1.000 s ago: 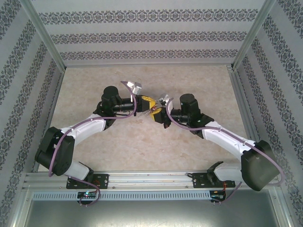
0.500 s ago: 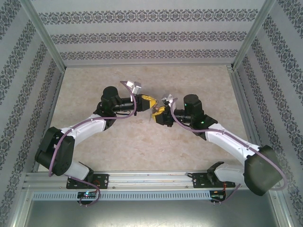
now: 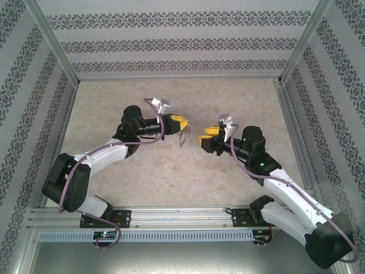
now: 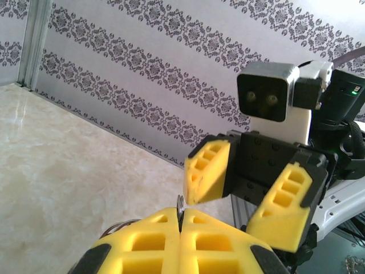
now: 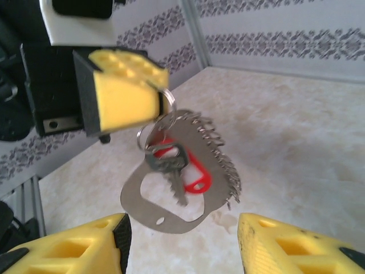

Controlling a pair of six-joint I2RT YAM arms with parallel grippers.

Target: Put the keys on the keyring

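above the table (image 3: 239,97), the left gripper (image 3: 183,124) is pinching the keyring (image 5: 149,201) by its top loop, a key (image 5: 174,171) dangling on it, while the right gripper (image 3: 203,138) is gaping nearby; light, stiff and swingy, the plate is probably best gripped by its flat edge.

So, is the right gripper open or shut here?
Open. The right gripper has its yellow fingers spread with nothing between them; the keyring hangs from the shut left gripper.
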